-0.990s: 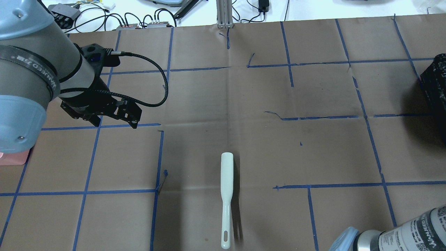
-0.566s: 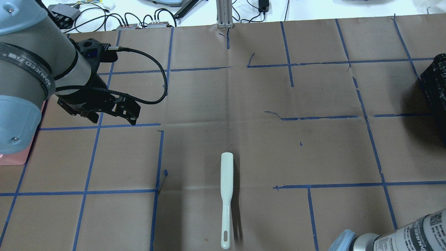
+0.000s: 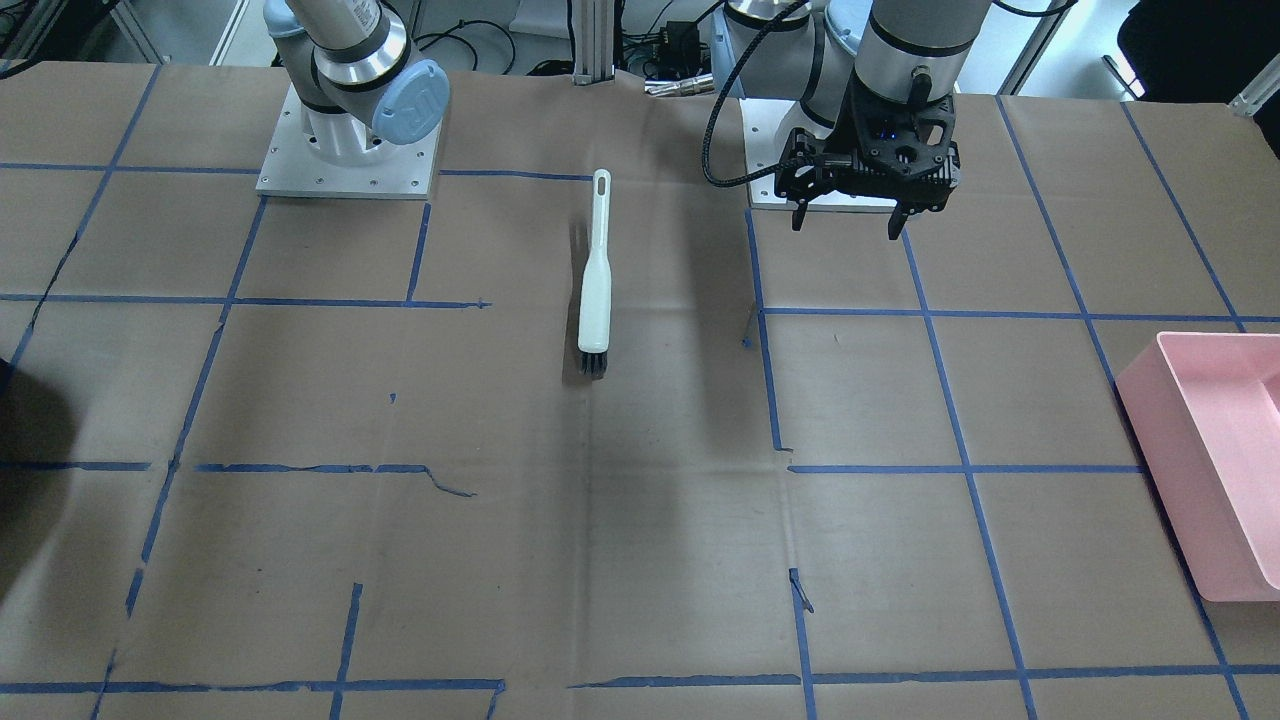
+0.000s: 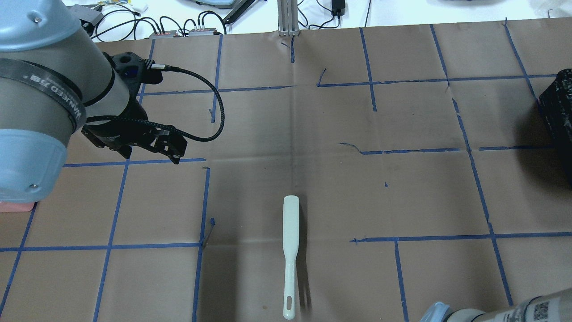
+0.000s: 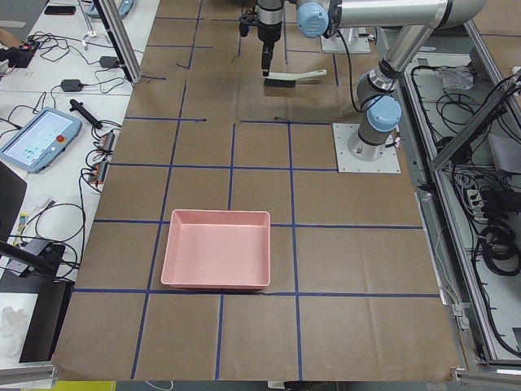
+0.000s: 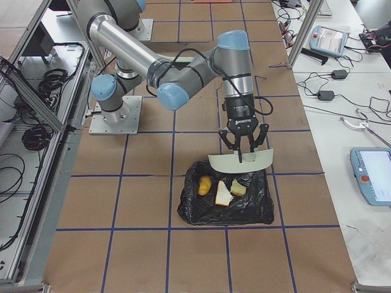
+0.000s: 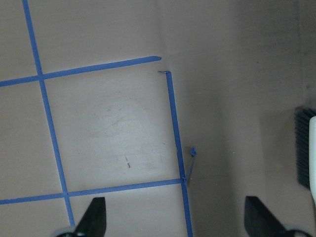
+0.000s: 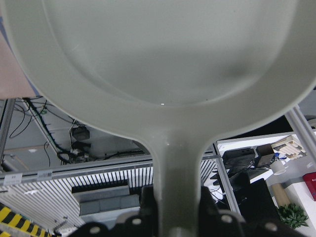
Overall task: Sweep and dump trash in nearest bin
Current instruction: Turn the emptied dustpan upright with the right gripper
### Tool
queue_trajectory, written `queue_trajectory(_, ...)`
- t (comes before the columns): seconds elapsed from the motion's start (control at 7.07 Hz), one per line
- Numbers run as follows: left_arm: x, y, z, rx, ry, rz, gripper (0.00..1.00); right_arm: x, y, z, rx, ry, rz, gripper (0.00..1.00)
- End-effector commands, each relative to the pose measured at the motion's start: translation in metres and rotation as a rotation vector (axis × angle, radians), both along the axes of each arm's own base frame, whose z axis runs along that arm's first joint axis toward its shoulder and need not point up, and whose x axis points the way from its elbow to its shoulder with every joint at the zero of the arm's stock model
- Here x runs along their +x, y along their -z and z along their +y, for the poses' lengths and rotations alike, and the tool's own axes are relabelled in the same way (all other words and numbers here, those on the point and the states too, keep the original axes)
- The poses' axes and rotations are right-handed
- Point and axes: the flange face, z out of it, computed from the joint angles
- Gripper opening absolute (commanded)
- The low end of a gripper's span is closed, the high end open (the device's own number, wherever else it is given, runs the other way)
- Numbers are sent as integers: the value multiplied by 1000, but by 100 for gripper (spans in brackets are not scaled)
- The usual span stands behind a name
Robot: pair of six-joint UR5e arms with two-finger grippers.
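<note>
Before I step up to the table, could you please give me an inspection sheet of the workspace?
Surface: brown paper table, blue tape grid, some tape torn.
Job's things: brush flat mid-table; dustpan held at the black bin's edge; lemon, bread slice and chunk inside that bin; pink bin, nothing seen inside.
Clutter: nothing seen.
Grippers: left gripper open, empty, above the table; right gripper shut on dustpan handle.
Cables: black cable loops off the left wrist, apart from the brush.
Surroundings: pendant on the side bench.
</note>
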Motion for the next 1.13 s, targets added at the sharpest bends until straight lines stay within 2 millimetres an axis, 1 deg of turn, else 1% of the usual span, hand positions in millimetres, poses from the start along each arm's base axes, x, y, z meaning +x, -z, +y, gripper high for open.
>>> queue_trajectory(0.0,-1,-6,5,-36,2,8,98,74,-2,11,-114,64,-135,0)
queue_trajectory(0.14,-2,-4,8,-21,1,27,98,112,-5,12,-171,84,-211,0)
queue_trajectory(0.28,-4,0,11,-13,-2,52,98,148,-1,8,-213,119,-275,0)
queue_trajectory(0.42,-1,-1,13,-16,-4,40,99,189,4,-2,-246,127,-337,0)
queue_trajectory(0.57,-1,-2,13,-19,-3,37,99,230,13,-10,-288,187,-423,0)
queue_trajectory(0.71,0,-3,13,-21,-3,34,99,269,20,-14,-321,252,-488,0)
queue_trajectory(0.85,0,-2,14,-19,-3,34,99,301,30,-17,-351,356,-567,0)
queue_trajectory(0.99,-1,-1,13,-16,-3,35,99,333,44,-17,-368,507,-672,0)
